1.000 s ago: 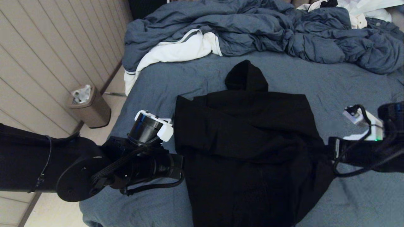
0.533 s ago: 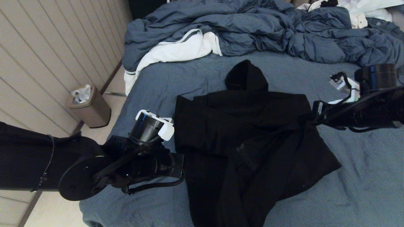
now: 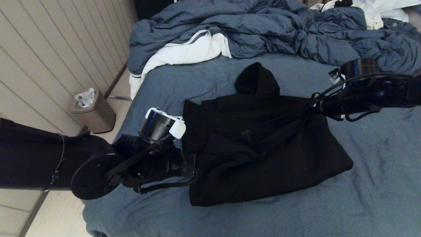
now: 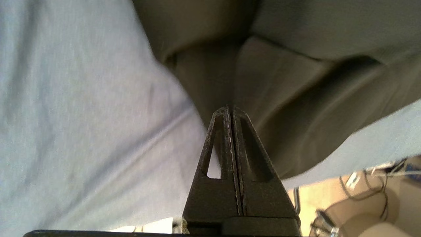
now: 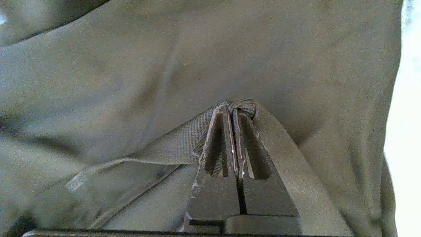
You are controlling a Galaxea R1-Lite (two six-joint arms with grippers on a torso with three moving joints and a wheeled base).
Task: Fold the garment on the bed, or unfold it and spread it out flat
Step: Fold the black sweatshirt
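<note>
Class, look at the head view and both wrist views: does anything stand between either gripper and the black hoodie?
Nothing visible does. The right gripper is shut on a ribbed edge of the hoodie, lifted at its right shoulder. The left gripper is shut too, its tips against the hoodie's left edge on the bed.

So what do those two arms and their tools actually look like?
Both arms are matte black with loose black cables and white plastic camera mounts near the wrists. Each tool, left tool and right tool, is a pair of black, tapered, wedge-shaped fingers with triangular cut-outs.
</note>
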